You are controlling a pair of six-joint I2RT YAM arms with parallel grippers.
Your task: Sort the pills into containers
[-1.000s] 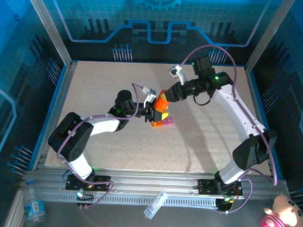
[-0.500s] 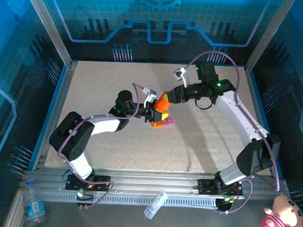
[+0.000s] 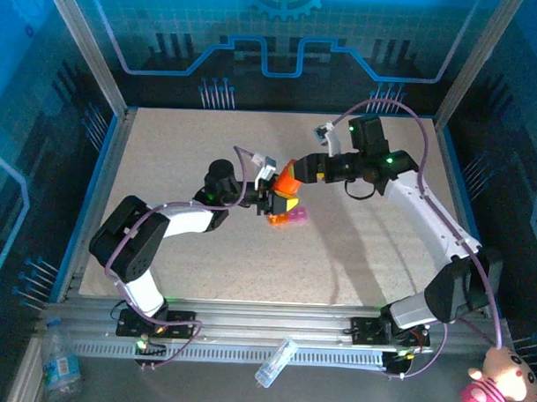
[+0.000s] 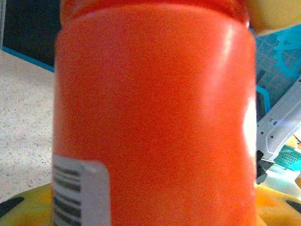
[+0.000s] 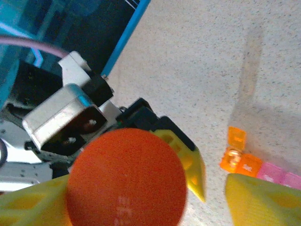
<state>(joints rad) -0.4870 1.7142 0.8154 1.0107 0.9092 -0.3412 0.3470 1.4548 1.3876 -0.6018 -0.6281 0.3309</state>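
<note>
R pincer (image 3: 296, 173) is open w/ nothing gripped: its jaws straddle the top of the bottle (image 3: 287, 186). In the R wrist view one yellow finger (image 5: 263, 200) stands clear of the round orange top, w/ bare desk showing in the gap. The other finger (image 5: 28, 202) is right at the top's opposite edge; can't tell if it touches. L pincer (image 3: 273, 201) is closed on the bottle body, lower down than the R pincer, holding the bottle tilted w/ its top leaning twd the R arm. One of the L pincer's yellow fingers (image 5: 190, 162) lies against the bottle's side just behind the top. The L wrist view has the orange bottle body v. close, w/ a white barcode label (image 4: 80, 193) low on its side. Containers (image 3: 287, 218) lie flat on the speckled desk (image 3: 205, 260) just beside the bottle, on its near side twd the arm bases; the R wrist view shows bare desk btwn strip and bottle. The strip runs orange cells (image 5: 236, 155) then pink cells (image 5: 277, 175), orange end nearer the bottle. Cell contents are too small to tell.
</note>
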